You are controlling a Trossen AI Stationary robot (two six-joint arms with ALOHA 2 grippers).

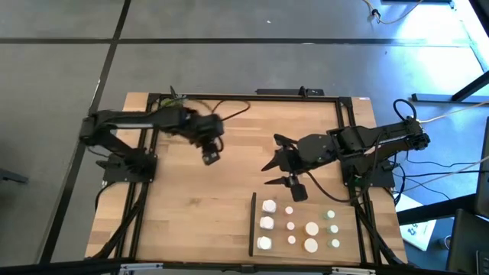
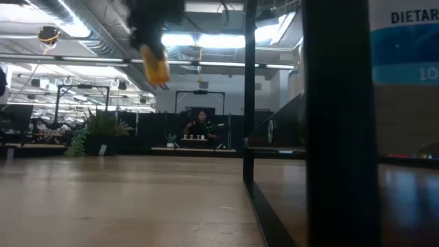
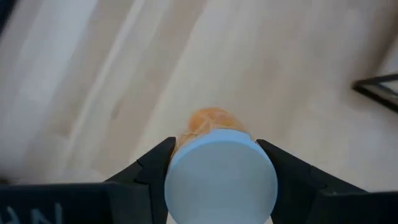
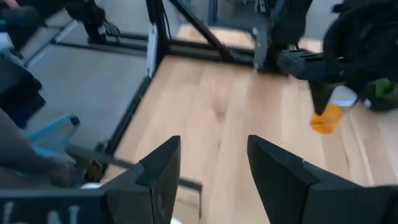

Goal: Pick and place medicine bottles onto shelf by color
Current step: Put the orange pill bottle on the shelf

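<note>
An orange medicine bottle [image 1: 209, 157] with a white cap [image 3: 221, 177] hangs high above the middle left of the table, and my left gripper [image 1: 208, 151] is shut on it. It also shows in the low view as the bottle [image 2: 156, 67] and in the right wrist view as the bottle [image 4: 328, 117]. The shelf [image 1: 298, 243] lies at the near right, its black strip [image 1: 253, 225] along its left edge. Several small white bottles [image 1: 267, 224] stand on it. Above the table, just beyond the shelf, my right gripper [image 4: 214, 168] is open and holds nothing. My left gripper pinches the bottle's white-capped top [image 3: 180, 168] between its two fingers, one on each side. The fingers come from above, slanting down. The bottle is lifted clear of the table, its orange body [image 4: 324, 121] hanging below the fingers, a little tilted.
Black frame rails [image 1: 141, 191] run along the table's left and right sides. A small green plant [image 1: 176, 98] sits at the far edge. Bare wood [image 1: 191, 221] lies between the left rail and the shelf. A person [image 2: 200, 127] stands far off in the room.
</note>
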